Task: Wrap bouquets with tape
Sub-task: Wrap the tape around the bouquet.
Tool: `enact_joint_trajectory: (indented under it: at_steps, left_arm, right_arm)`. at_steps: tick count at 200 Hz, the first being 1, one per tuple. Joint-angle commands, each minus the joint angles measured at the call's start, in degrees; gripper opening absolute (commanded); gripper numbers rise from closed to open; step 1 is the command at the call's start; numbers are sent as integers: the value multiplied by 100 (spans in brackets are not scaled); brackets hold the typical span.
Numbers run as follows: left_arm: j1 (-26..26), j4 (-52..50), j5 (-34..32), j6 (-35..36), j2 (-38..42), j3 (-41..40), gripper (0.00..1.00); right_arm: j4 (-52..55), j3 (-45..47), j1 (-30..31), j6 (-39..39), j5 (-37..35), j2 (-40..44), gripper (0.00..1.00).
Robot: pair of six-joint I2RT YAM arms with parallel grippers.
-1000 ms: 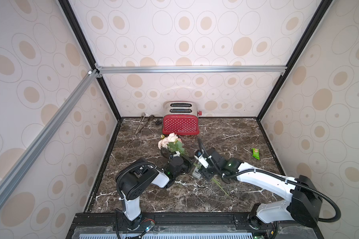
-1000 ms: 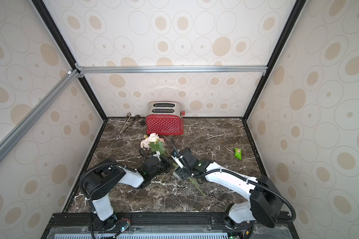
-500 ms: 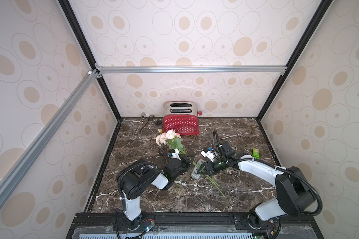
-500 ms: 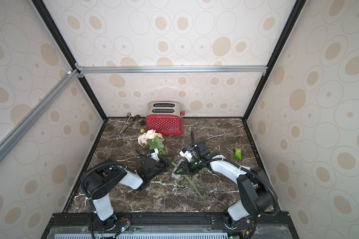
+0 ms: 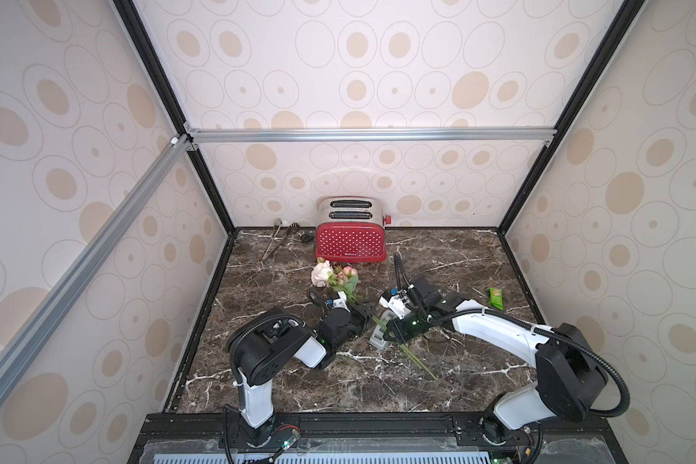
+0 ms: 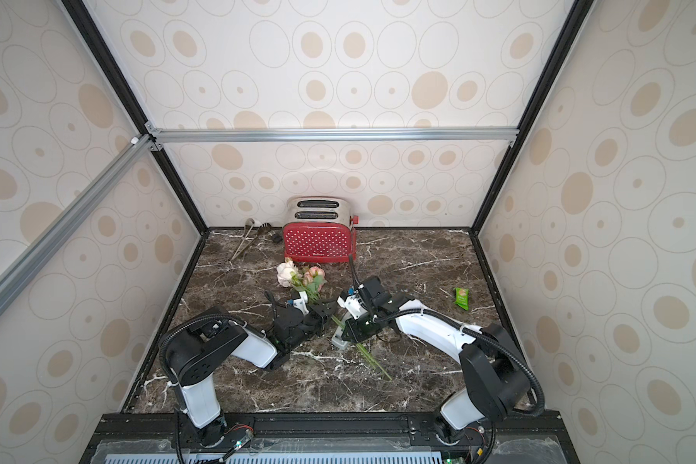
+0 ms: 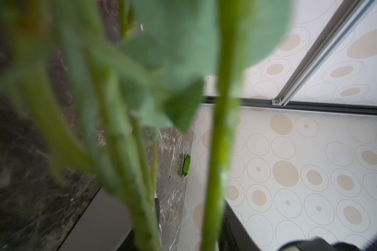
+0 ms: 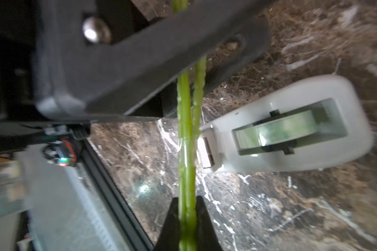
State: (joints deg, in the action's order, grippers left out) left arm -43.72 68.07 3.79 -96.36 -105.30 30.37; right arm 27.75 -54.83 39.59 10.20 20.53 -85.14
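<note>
Stem-holding step: right gripper (image 8: 188, 217) fingers pinch bouquet (image 8: 184, 130) stems beside tape dispenser (image 8: 313, 91); left gripper (image 5: 362, 311) fingers unclear; next likely needs tape pulled.

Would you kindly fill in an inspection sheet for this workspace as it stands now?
Surface: dark veined marble table.
Job's things: bouquet with blooms toward the back, stems toward the front; tape dispenser beside the stems.
Clutter: toaster and tongs at the back; green packet on the right arm's side.
Grippers: right gripper shut on the stems; left gripper at the stems, grip unclear.
Cables: black cables looped on both arms.
Surroundings: dotted walls, metal rail.
</note>
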Motion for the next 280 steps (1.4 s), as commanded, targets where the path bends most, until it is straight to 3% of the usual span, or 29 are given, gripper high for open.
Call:
enact_joint_trajectory:
  at_steps: [1, 31, 48, 70, 98, 113, 123, 130, 142, 152, 169, 191, 215, 253, 280]
  left_arm:
    - [32, -614, 247, -327, 299, 139, 44]
    - [55, -1448, 491, -461, 444, 325, 41]
    - [66, -1661, 580, -515, 448, 397, 35]
    - [74, -1673, 662, -609, 371, 460, 27]
    - [83, -1675, 649, -613, 373, 465, 0]
    - [83, -1595, 636, -557, 355, 486, 0]
    - [83, -1512, 602, -531, 339, 480, 0]
    - [83, -1362, 564, -495, 328, 449, 0]
    - [83, -1200, 502, -453, 318, 403, 0]
    - [83, -960, 434, -365, 304, 351, 0]
    - [86, -581, 338, -204, 292, 272, 0]
    - [86, -111, 239, -47, 226, 202, 0]
    - [90, 308, 151, 20, 124, 120, 0]
    - [83, 633, 174, 39, -23, 92, 0]
    - [83, 707, 174, 69, -49, 92, 0]
  right_arm:
    - [230, -88, 562, -652, -2664, 300, 0]
    - [-157, 31, 1534, -1350, -4835, 287, 0]
    - [-549, 148, 2032, -1846, -5708, 195, 0]
    - [-943, 261, 2479, -2206, -6444, 10, 0]
    - [-1254, 362, 2810, -2505, -7254, -267, 0]
    - [-958, 273, 2806, -2168, -7065, -223, 1]
    - [-797, 247, 2768, -1902, -6747, -54, 15]
    - [-628, 203, 2678, -1670, -6242, 120, 34]
    - [-253, 86, 2384, -1162, -5291, 392, 49]
    - [7, 6, 1956, -797, -3986, 647, 61]
    - [157, 8, 1046, -145, -1907, 919, 70]
    - [-115, 255, -11, 514, 626, 848, 71]
    - [-627, 516, -776, 1193, 2459, 411, 68]
    - [-1447, 784, -989, 1697, 3372, 21, 65]
    - [-1950, 892, -1036, 2040, 3728, -354, 48]
